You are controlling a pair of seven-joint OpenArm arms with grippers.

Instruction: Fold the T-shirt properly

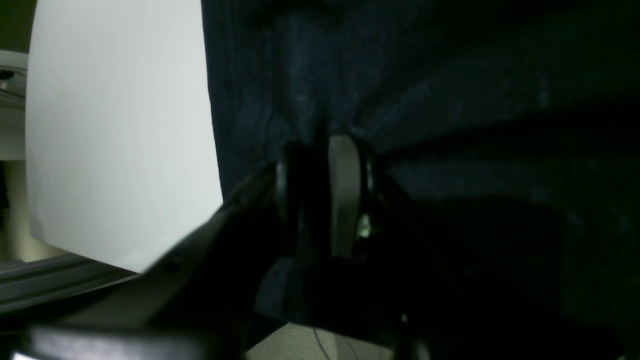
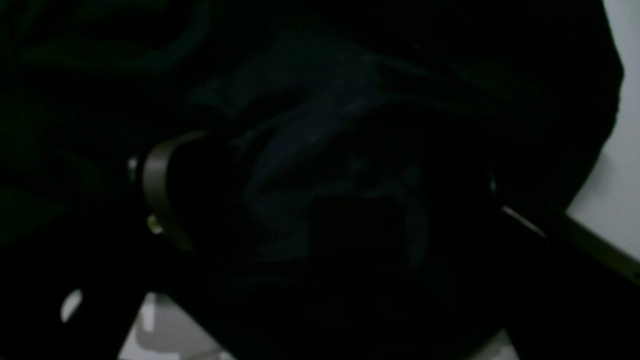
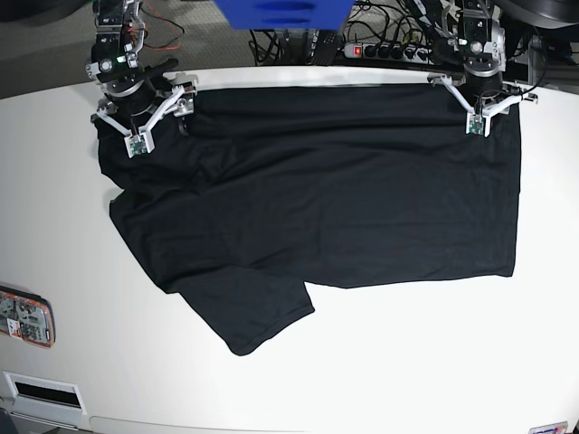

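Across the table lies the T-shirt lengthwise, left fingers pinching it, right fingers spread.

Base view is bright, even, sharp, with only soft shadows on the table. Both wrist views are dim and blurry; right wrist is nearly black.
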